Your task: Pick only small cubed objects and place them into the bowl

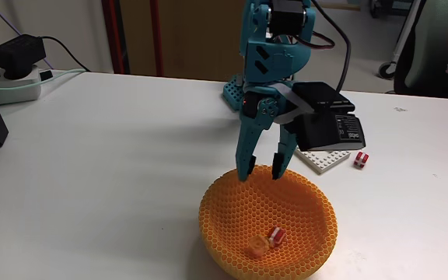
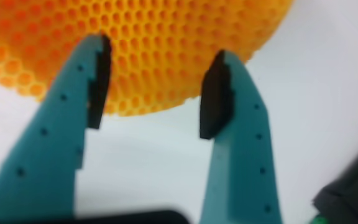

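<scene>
Cubes [image 1: 267, 240] lie in the bowl [image 1: 224, 204] on a white table [image 1: 115, 155]; gripper [image 1: 264, 170] hovers above, fingers apart, empty.

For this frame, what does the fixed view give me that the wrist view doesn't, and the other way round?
Fixed view alone: inside the bowl lie a red-and-white cube and a yellow-orange cube; another red-and-white cube sits on the table beside the white studded plate, which is partly hidden by the black housing on the gripper.

Wrist view alone: a close look at the black pads on the teal fingers, with nothing between them.

Both: the open pincer at the orange honeycomb bowl.
</scene>
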You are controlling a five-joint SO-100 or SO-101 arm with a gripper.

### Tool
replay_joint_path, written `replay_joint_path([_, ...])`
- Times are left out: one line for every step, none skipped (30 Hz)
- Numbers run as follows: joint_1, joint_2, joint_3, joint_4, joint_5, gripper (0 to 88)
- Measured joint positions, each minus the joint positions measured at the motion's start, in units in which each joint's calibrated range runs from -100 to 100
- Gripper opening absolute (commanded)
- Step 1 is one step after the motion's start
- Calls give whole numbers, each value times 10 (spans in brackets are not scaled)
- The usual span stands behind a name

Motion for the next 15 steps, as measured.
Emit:
replay_joint_path([-9, -12, 10, 7, -8, 239])
replay_joint_path([-20, -27, 20, 20, -21, 237])
replay_joint_path([-36, -48, 33, 39, -37, 237])
replay_joint_path([-51, -77, 52, 52, -55, 238])
replay_joint_path([-71, -112, 78, 58, -76, 238])
replay_joint_path([-95, -155, 109, 60, -97, 238])
replay_joint_path([-121, -200, 141, 63, -121, 236])
replay_joint_path([-150, -244, 173, 67, -144, 234])
replay_joint_path([-180, -282, 200, 69, -169, 232])
replay_joint_path([-212, -316, 227, 69, -194, 230])
replay_joint_path([-245, -340, 253, 69, -219, 228])
replay_joint_path([-279, -354, 277, 64, -243, 226])
replay_joint_path([-314, -361, 300, 58, -265, 225])
replay_joint_path([-346, -361, 317, 54, -289, 224])
replay_joint_path([-376, -361, 333, 48, -310, 224])
